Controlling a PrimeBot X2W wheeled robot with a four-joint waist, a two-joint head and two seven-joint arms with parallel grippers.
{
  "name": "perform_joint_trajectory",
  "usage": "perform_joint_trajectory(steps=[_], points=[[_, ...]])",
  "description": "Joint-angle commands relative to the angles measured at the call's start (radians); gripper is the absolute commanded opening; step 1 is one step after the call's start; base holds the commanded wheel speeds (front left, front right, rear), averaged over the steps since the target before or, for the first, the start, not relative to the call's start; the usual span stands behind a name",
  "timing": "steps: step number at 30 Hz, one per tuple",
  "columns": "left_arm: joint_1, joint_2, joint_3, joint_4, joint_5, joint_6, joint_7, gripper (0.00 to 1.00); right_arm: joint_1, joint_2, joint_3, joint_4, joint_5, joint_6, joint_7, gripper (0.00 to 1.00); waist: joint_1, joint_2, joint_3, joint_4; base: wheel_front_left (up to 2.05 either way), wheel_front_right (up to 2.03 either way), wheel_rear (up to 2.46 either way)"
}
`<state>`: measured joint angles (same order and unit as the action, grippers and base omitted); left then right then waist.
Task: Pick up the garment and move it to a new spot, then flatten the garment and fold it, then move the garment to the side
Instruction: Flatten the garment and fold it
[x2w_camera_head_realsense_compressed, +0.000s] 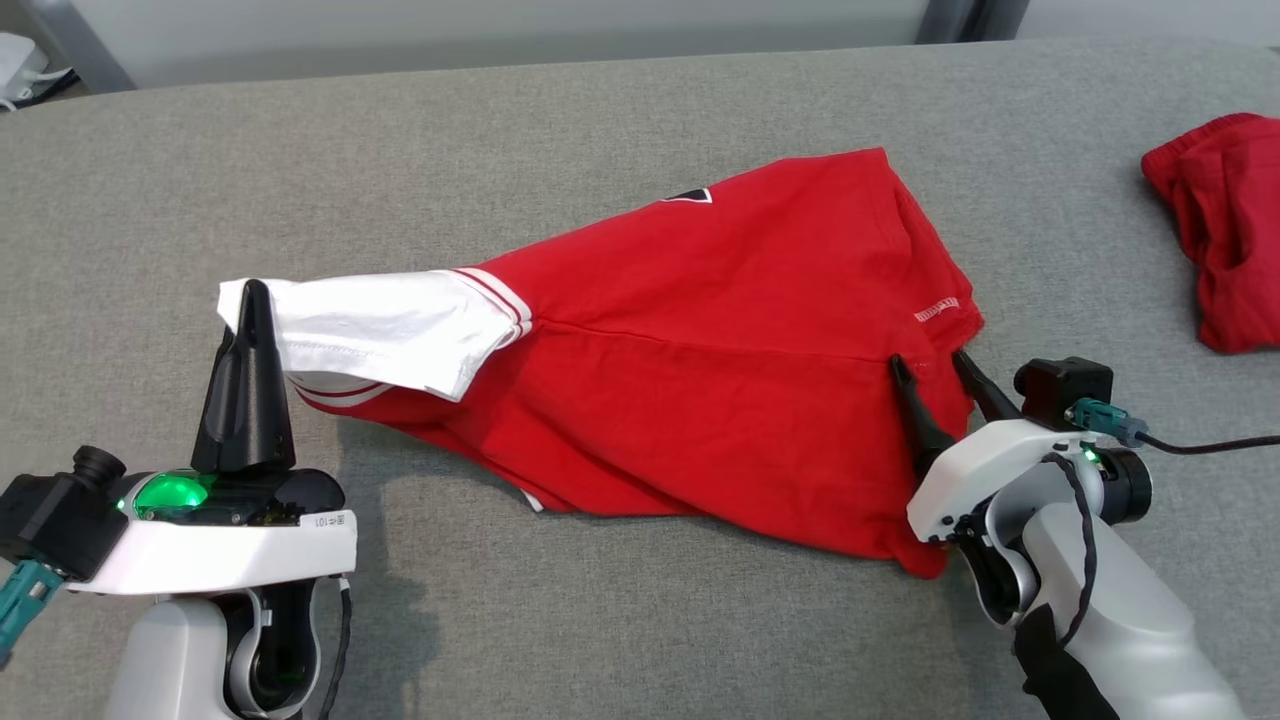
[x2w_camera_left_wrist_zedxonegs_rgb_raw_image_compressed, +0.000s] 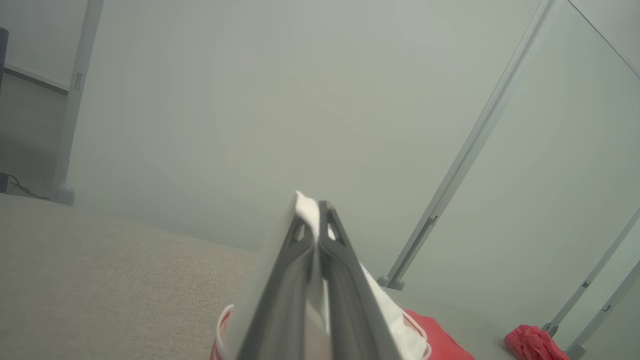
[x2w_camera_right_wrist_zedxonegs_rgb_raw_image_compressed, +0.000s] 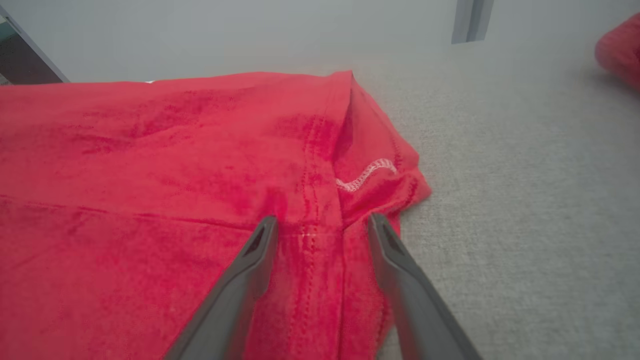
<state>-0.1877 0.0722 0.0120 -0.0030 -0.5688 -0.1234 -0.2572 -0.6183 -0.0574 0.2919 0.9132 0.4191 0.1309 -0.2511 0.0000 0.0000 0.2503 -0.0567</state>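
Observation:
The garment (x2w_camera_head_realsense_compressed: 700, 340) is a red shirt with a white sleeve (x2w_camera_head_realsense_compressed: 380, 325), spread across the grey surface. My left gripper (x2w_camera_head_realsense_compressed: 252, 295) is shut on the tip of that white sleeve and holds it pulled out to the left; in the left wrist view white cloth (x2w_camera_left_wrist_zedxonegs_rgb_raw_image_compressed: 306, 207) pokes out between the closed fingers (x2w_camera_left_wrist_zedxonegs_rgb_raw_image_compressed: 345, 280). At the shirt's right edge my right gripper (x2w_camera_head_realsense_compressed: 930, 362) stands open, its two fingertips resting on the red hem (x2w_camera_right_wrist_zedxonegs_rgb_raw_image_compressed: 320, 235) with the seam between them. Nothing is clamped there.
A second red cloth (x2w_camera_head_realsense_compressed: 1225, 240) lies bunched at the far right of the grey padded surface (x2w_camera_head_realsense_compressed: 600, 620). A black cable (x2w_camera_head_realsense_compressed: 1210, 443) trails from the right wrist. Pale wall panels with metal posts (x2w_camera_left_wrist_zedxonegs_rgb_raw_image_compressed: 465, 155) stand behind.

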Motion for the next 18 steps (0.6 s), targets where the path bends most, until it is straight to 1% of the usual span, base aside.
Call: perform_joint_trajectory(steps=[1,2,3,4,6,9,11,13,14,15,17,18], points=[[-0.002,0.012,0.027,-0.032,0.013,-0.007,-0.004,0.00,-0.020,0.007,0.031,0.012,0.010,0.000,-0.004,0.92,0.0000,0.0000,0.001,0.008,0.00,0.00,0.00],[-0.001,0.012,0.026,-0.032,0.012,-0.007,-0.004,0.00,-0.029,0.007,0.040,0.030,0.020,0.000,-0.004,0.91,0.0000,0.0000,0.002,0.012,0.00,0.00,0.00],[-0.001,0.011,0.025,-0.031,0.013,-0.007,-0.004,0.00,-0.046,0.007,0.054,0.061,0.035,0.000,-0.005,0.78,0.0000,0.0000,0.003,0.020,0.00,0.00,0.00],[-0.002,0.011,0.024,-0.031,0.012,-0.007,-0.004,0.00,-0.053,0.007,0.062,0.075,0.039,0.000,-0.005,0.48,0.0000,0.0000,0.004,0.023,0.00,0.00,0.00],[-0.002,0.010,0.023,-0.032,0.012,-0.007,-0.004,0.00,-0.067,0.007,0.072,0.097,0.046,0.000,-0.006,0.35,0.0000,0.0000,0.005,0.029,0.00,0.00,0.00],[0.000,0.010,0.026,-0.031,0.012,-0.007,-0.004,0.00,-0.080,0.007,0.087,0.115,0.051,0.000,-0.008,0.18,0.0000,0.0000,0.004,0.032,0.00,0.00,0.00],[0.002,0.009,0.028,-0.031,0.013,-0.007,-0.004,0.00,-0.087,0.007,0.093,0.123,0.045,0.000,-0.009,0.16,0.0000,0.0000,0.001,0.032,0.00,0.00,0.00],[0.004,0.009,0.031,-0.030,0.014,-0.007,-0.004,0.00,-0.090,0.007,0.090,0.125,0.044,0.000,-0.010,0.20,0.0000,0.0000,-0.001,0.029,0.00,0.00,0.00],[0.005,0.008,0.033,-0.030,0.015,-0.007,-0.004,0.00,-0.090,0.007,0.088,0.123,0.042,0.000,-0.010,0.29,0.0000,0.0000,-0.003,0.028,0.00,0.00,0.00],[0.007,0.008,0.036,-0.031,0.015,-0.007,-0.004,0.00,-0.089,0.007,0.084,0.120,0.038,0.000,-0.010,0.32,0.0000,0.0000,-0.004,0.025,0.00,0.00,0.00],[0.010,0.007,0.041,-0.033,0.016,-0.007,-0.004,0.00,-0.086,0.007,0.074,0.113,0.027,0.000,-0.010,0.42,0.0000,0.0000,-0.005,0.020,0.00,0.00,0.00],[0.011,0.007,0.043,-0.034,0.016,-0.007,-0.004,0.00,-0.084,0.007,0.071,0.110,0.020,0.000,-0.010,0.42,0.0000,0.0000,-0.006,0.017,0.00,0.00,0.00]])
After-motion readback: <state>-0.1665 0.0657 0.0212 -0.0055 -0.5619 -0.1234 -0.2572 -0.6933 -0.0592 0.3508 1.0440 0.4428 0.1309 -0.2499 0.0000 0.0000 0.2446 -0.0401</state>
